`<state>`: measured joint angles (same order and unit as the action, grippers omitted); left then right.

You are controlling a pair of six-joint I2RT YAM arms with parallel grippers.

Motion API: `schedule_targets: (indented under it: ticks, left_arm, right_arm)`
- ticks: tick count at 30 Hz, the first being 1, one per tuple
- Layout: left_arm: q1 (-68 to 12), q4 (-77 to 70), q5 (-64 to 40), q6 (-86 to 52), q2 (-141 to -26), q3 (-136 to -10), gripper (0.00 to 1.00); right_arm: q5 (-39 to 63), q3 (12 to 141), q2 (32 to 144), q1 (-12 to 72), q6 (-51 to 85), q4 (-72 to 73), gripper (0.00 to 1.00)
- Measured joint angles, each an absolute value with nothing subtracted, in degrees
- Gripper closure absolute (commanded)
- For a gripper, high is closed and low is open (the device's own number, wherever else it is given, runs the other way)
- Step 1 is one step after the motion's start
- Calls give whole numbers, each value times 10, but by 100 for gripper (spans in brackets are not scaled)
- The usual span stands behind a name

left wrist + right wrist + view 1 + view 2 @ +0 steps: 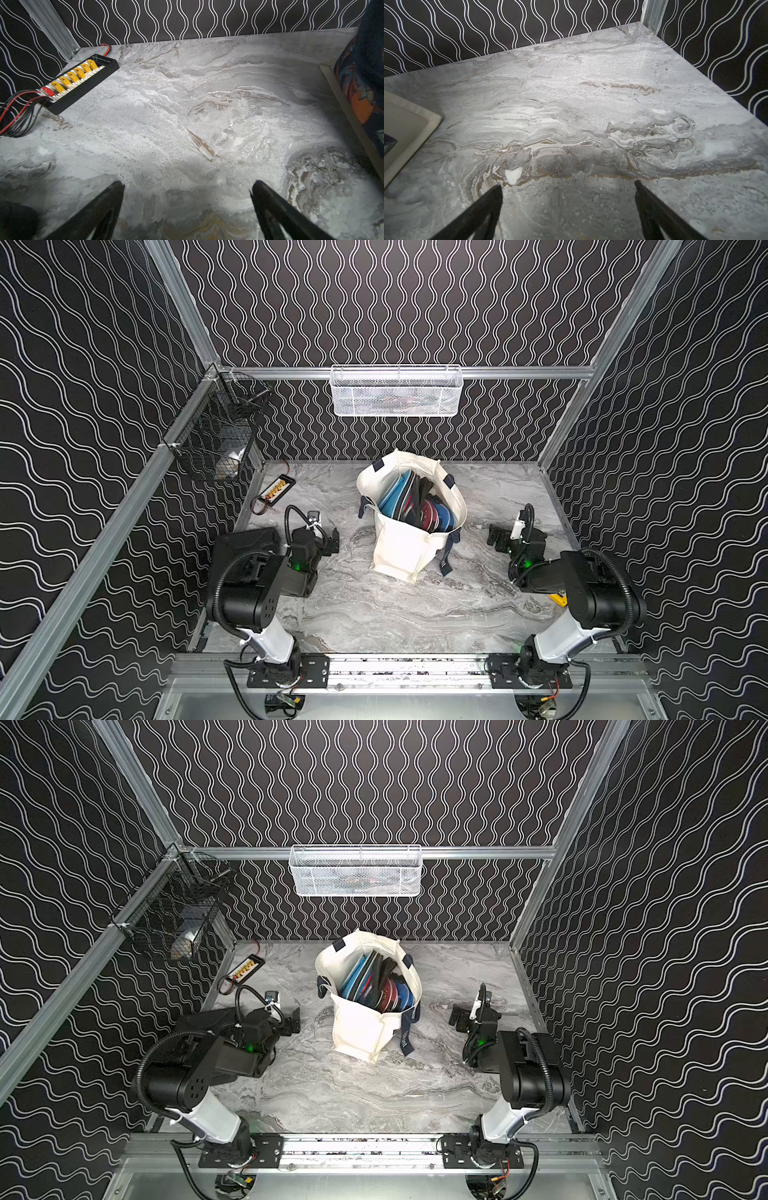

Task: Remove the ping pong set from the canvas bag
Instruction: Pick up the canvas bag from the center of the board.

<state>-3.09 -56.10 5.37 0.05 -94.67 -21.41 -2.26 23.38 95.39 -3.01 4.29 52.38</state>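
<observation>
The cream canvas bag [401,549] [359,1029] stands upright and open at the middle of the marble table, navy straps hanging down its sides. The ping pong set [415,506] [376,986] stands on edge inside it: teal, red, blue and black-edged flat cases packed together. My left gripper [334,541] [296,1021] [188,185] rests low to the bag's left, open and empty. To the bag's right my right gripper [494,537] [456,1017] [568,185] is open over bare table. Each wrist view shows only an edge of the bag [340,99] [406,128].
A black board with yellow connectors and wires [276,489] [76,83] lies at the back left. A white mesh basket [397,391] hangs on the back rail, a black wire basket [220,431] on the left rail. A black case [245,543] lies under the left arm.
</observation>
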Motion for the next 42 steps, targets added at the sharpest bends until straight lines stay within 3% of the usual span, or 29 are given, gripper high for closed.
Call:
schedule_targets:
  ticks: [27, 34, 42]
  left_arm:
    - [-34, -557, 74, 0, -947, -218, 1]
    - [-49, -562, 90, 1, -947, -209, 1]
    - [-63, -569, 108, 12, -944, -201, 1]
  right_arm:
    - [-28, 236, 954, -27, 43, 524, 1]
    - [-76, 216, 948, 0, 40, 545, 1]
    - [-171, 249, 806, 22, 68, 445, 1]
